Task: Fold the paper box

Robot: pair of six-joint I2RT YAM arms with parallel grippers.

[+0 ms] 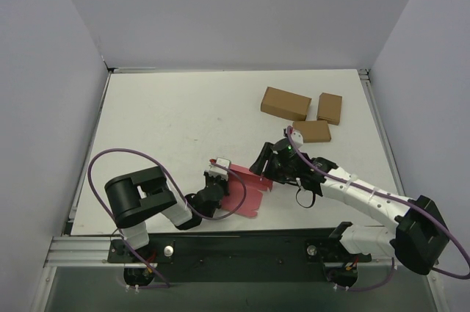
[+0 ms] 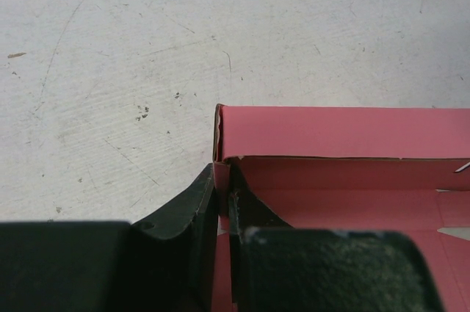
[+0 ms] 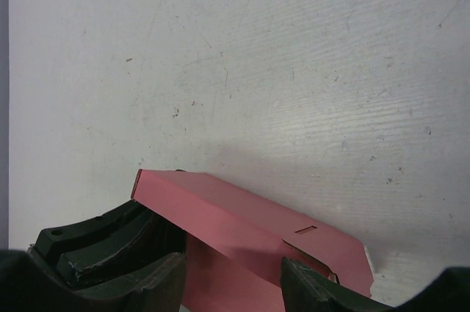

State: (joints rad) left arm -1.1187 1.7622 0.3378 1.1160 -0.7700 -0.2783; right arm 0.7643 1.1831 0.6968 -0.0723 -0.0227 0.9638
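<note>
The pink-red paper box lies on the white table toward 6 o'clock from the table's middle, close to the near edge and between the two arms. It is partly shaped: in the left wrist view one long panel of the paper box stands up as a wall, with flat card spread below it. The left gripper sits at the card's 10 o'clock corner. Seen from its own camera, the left gripper is clenched on the thin end wall of the card, with a dark finger pressed to each face. The right gripper is at the card's 2 o'clock side. In its wrist view the paper box runs as a slanted pink panel (a small slot is cut near its far end) beyond the fingers of the right gripper. The jaws stand well apart over the same side of the card, with nothing between them. Three brown cardboard boxes sit together toward 1 o'clock on the table, well apart from the pink card.
</note>
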